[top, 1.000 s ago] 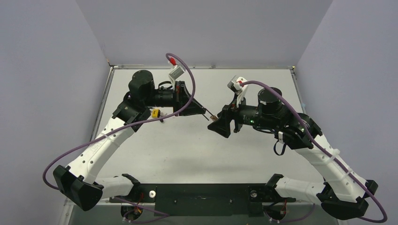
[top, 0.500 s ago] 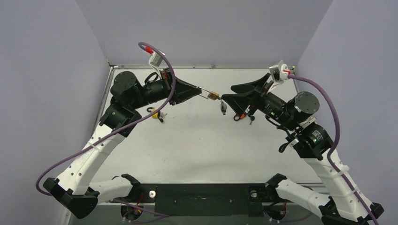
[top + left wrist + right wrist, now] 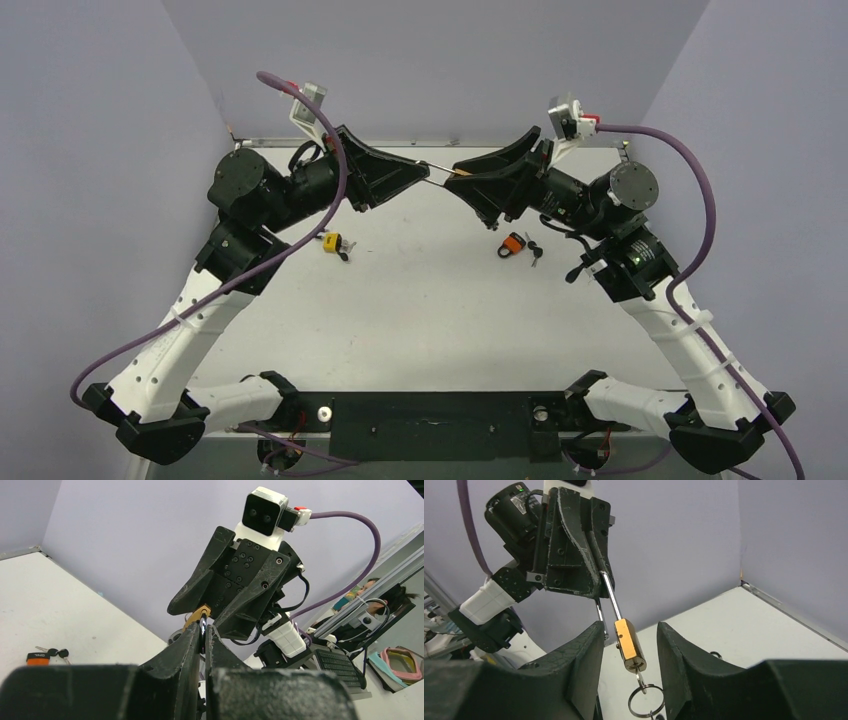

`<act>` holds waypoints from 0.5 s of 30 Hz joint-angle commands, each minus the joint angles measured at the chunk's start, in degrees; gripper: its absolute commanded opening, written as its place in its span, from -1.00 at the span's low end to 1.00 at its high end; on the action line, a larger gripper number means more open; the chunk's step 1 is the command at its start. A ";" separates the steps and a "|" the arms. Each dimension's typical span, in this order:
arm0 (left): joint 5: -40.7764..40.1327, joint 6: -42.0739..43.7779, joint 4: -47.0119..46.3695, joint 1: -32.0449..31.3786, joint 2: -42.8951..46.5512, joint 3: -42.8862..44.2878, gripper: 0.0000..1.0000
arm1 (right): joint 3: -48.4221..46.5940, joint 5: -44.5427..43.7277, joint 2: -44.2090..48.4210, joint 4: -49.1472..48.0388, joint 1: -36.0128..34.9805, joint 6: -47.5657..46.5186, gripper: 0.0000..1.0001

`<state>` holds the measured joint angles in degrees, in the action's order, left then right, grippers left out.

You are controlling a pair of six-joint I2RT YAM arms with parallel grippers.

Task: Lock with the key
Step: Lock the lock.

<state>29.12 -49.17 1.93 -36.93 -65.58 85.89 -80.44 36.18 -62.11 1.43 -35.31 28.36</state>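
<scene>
Padlock [image 3: 629, 645] hung by its shackle [image 3: 610, 597] from your clamped left hand [image 3: 422, 173], key [image 3: 639, 669] presented to your open, straddling right hand [image 3: 630, 627]

Rear centre: left gripper [image 3: 425, 172] and right gripper [image 3: 462, 180] are meeting tip to tip above the tabletop [image 3: 420, 310], barring passage there.
Right gripper gap: brass padlock [image 3: 629, 645] is hanging between the fingers, leaving narrow room either side.
Tabletop obstacles: yellow padlock [image 3: 332, 243] is lying left of centre and orange padlock [image 3: 513, 245] right of centre.
Passage: open surface is running between those two and across the near half.
Limits: walls [image 3: 430, 60] are closing three sides.
</scene>
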 commanded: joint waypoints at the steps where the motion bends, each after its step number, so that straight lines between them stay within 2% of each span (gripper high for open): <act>1: -3.11 -0.22 -2.36 -1.00 0.97 3.64 -1.00 | -1.53 5.98 1.12 -8.09 -0.04 3.37 -0.24; 15: -5.13 -0.03 -2.28 -1.86 2.05 3.59 -1.00 | 1.98 10.01 3.88 -13.02 -0.32 8.65 -0.31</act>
<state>27.53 -49.36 1.96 -38.85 -64.86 86.54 -78.30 42.94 -59.66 -5.85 -35.29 35.05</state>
